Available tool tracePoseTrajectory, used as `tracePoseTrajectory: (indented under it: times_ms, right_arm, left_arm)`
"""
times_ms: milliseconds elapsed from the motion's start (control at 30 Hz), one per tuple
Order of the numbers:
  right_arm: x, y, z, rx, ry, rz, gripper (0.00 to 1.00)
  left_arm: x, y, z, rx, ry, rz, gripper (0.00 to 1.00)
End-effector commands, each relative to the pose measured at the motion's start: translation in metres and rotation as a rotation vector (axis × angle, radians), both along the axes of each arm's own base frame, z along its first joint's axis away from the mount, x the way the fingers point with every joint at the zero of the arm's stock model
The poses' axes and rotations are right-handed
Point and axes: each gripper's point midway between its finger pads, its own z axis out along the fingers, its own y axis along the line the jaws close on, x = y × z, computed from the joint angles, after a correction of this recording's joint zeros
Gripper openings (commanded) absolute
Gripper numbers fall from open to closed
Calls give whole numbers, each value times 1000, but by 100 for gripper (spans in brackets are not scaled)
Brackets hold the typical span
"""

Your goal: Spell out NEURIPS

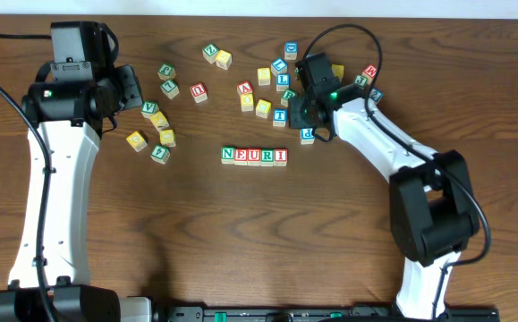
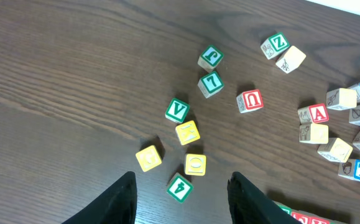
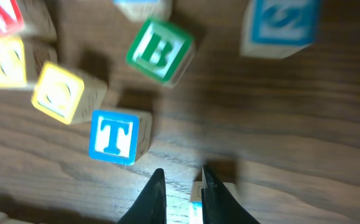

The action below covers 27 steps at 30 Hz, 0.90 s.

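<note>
Letter row NEURI [image 1: 254, 156] lies mid-table [image 1: 241, 250]. The right arm [image 1: 384, 148] reaches in from the near right corner. Its gripper [image 3: 181, 177] is lowered among loose blocks toward the far edge, jaws almost together by a blue-lettered block [image 1: 308, 137]; whether it is gripped cannot be told. The left arm [image 1: 57, 179] runs along the left edge, its gripper [image 2: 183, 198] partly open, holding nothing.
</note>
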Motion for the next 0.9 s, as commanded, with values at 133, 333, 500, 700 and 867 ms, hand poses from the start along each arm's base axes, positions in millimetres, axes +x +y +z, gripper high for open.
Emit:
tracePoseTrajectory:
  times_ms: [133,333,500,700,867]
  right_arm:
    - [-5,11,-12,4,24,159,10]
    - [-3,-12,-16,-102,24,81,7]
    - [-9,-28,-20,-171,56,26,7]
    - [-17,-46,-20,-191,115,-47,7]
    - [-23,-64,-15,-197,178,-121,6]
  left_arm:
    - [3,3,5,2,-13,12,47]
    - [3,3,5,2,-13,12,47]
    - [3,3,5,2,-13,12,47]
    - [3,3,5,2,-13,12,47]
    - [3,3,5,2,-13,12,47]
